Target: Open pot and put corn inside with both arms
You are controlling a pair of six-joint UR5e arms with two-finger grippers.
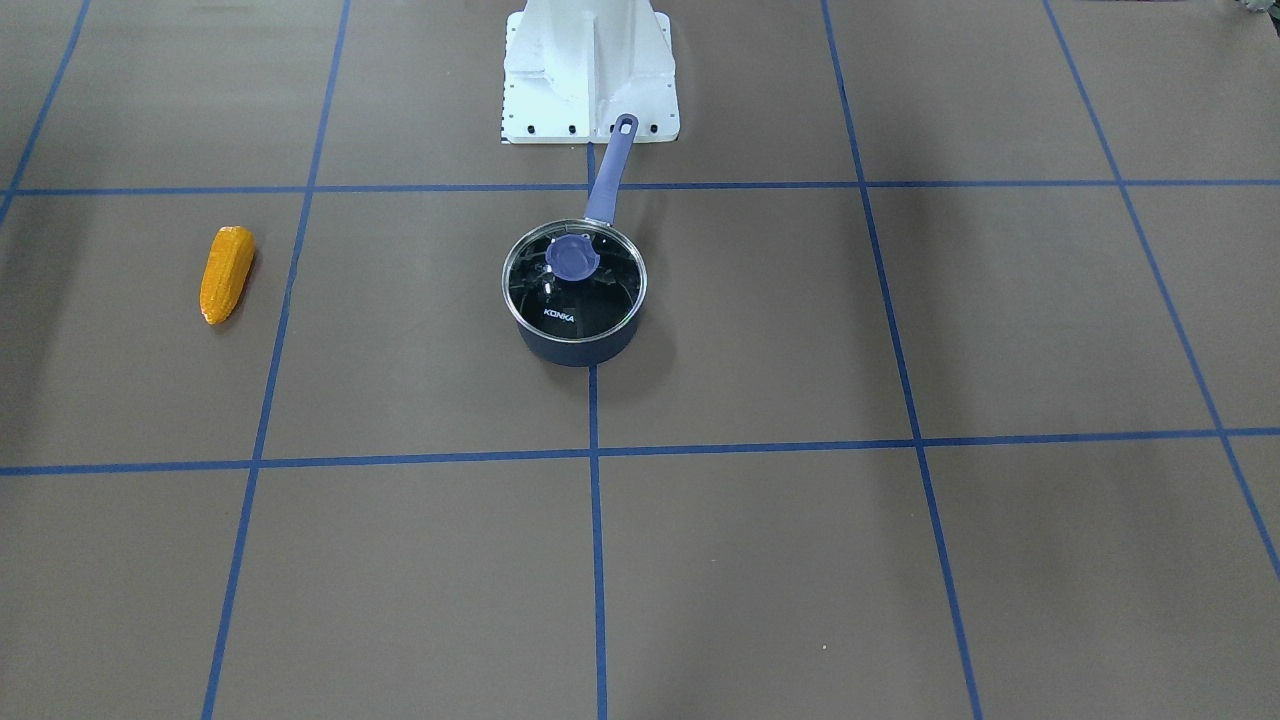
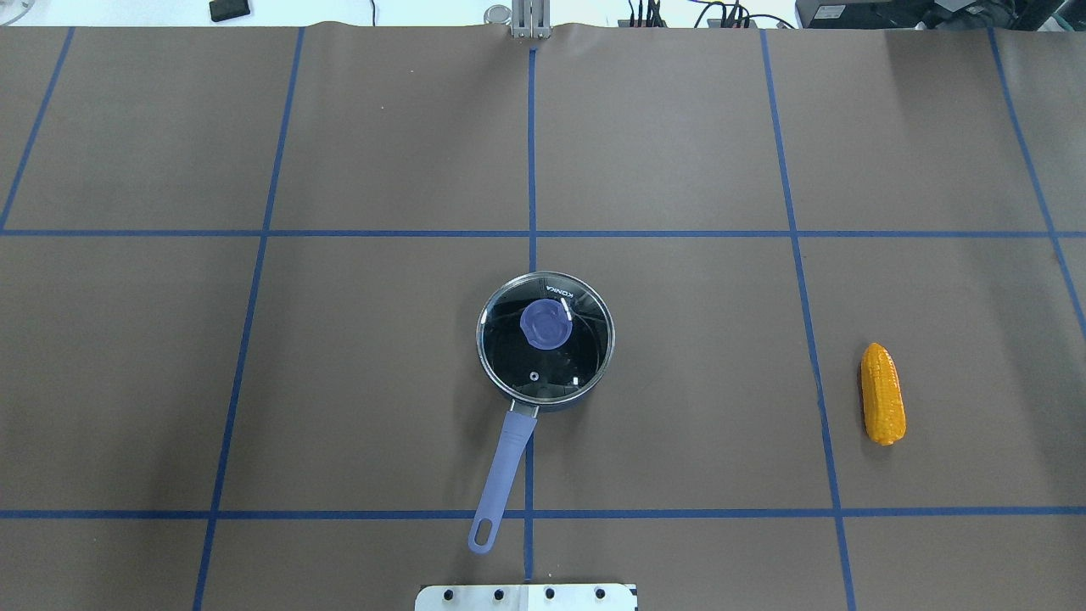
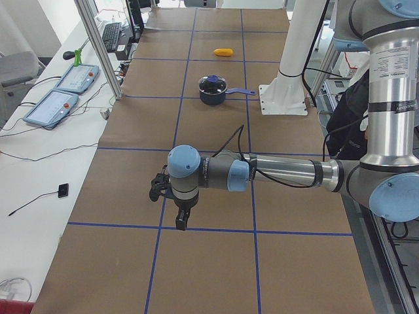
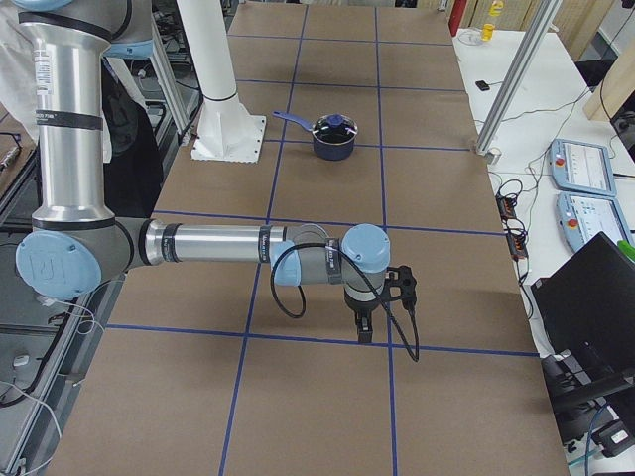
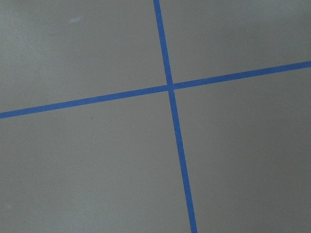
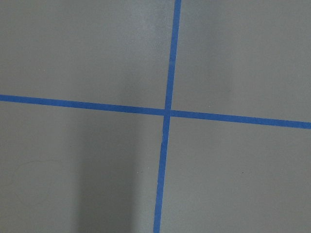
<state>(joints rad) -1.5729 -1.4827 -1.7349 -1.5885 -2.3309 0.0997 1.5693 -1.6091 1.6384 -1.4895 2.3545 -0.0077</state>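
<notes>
The dark navy pot [image 1: 580, 347] stands at the table's middle with its glass lid [image 1: 590, 300] and purple knob [image 1: 572, 256] on it. Its lavender handle [image 2: 507, 458] points toward the robot base. The orange-yellow corn [image 2: 882, 393] lies on the robot's right side, well apart from the pot; it also shows in the front-facing view [image 1: 227, 274]. My left gripper [image 3: 178, 221] shows only in the exterior left view and my right gripper [image 4: 364, 332] only in the exterior right view, both far from the pot [image 3: 213, 97]. I cannot tell whether either is open or shut.
The brown table cover carries a blue tape grid [image 2: 532, 233]. The white robot base [image 1: 590, 70] stands just behind the pot handle. Both wrist views show only bare cover with a tape crossing [image 5: 169, 87]. Control pendants [image 3: 65, 91] and cables lie along the far side bench.
</notes>
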